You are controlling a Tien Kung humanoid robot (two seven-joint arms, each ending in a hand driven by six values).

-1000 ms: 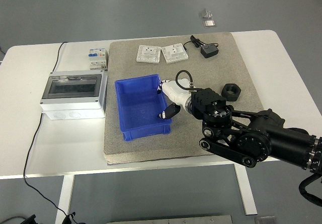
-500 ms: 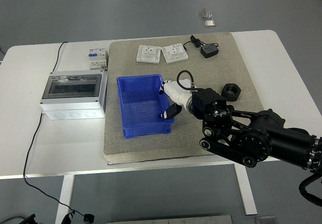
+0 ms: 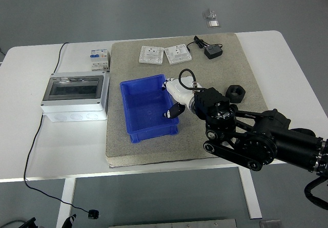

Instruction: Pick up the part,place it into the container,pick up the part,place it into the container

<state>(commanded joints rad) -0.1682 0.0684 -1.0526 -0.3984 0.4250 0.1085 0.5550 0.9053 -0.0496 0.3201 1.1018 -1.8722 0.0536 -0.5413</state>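
Observation:
A blue open container (image 3: 146, 107) sits on the grey mat (image 3: 225, 59), and its inside shows bare blue. My right hand (image 3: 174, 102), white with dark tips, hangs over the container's right wall and touches it; I cannot see whether it holds anything. A black hex nut (image 3: 236, 92) lies on the mat just behind my right forearm (image 3: 256, 136). My left arm is out of view except for its dark fingertips at the bottom left edge.
A grey junction box with a clear lid (image 3: 76, 96) stands left of the container. A small breaker (image 3: 99, 60) is behind it. Two white socket plates (image 3: 165, 54) and a black adapter with its cord (image 3: 212, 51) lie at the mat's back.
The container has slid a little to the right and turned slightly, with my right hand against its right wall. The hand has moved slightly right and up.

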